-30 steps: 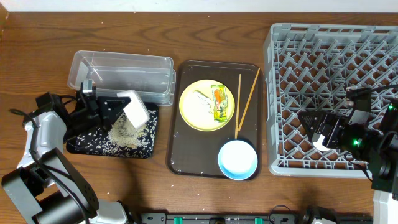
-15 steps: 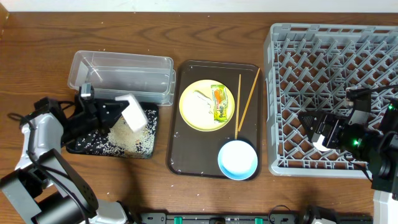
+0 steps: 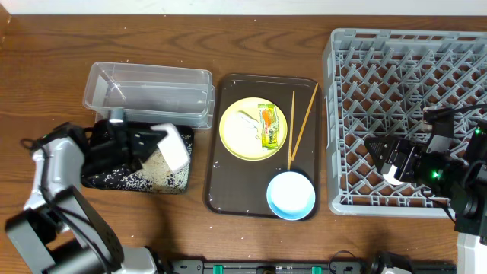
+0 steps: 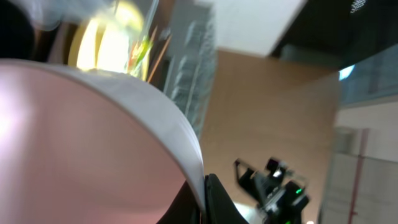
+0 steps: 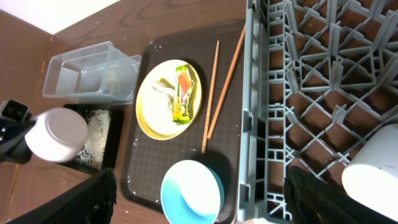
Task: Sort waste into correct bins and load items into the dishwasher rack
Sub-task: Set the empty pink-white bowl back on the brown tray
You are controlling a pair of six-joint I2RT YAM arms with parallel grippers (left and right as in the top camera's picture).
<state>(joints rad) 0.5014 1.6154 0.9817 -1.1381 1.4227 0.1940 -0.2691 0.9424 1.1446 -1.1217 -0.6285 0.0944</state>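
Observation:
My left gripper is shut on the rim of the small white bowl and holds it tilted over the black tray, where loose rice lies. In the left wrist view the bowl fills the lower left of the frame, its rim pinched at my gripper. The yellow plate carries the wrapper and the tissue. The chopsticks and the light blue bowl lie on the brown tray. My right gripper is open and empty over the grey rack.
The clear tub stands behind the black tray. The brown serving tray lies between the bins and the rack. The right wrist view shows the plate, the blue bowl, the rack and my gripper.
My left gripper has shifted the white bowl slightly right and toward the front over the black tray, and the bowl has turned. The right arm has not moved.

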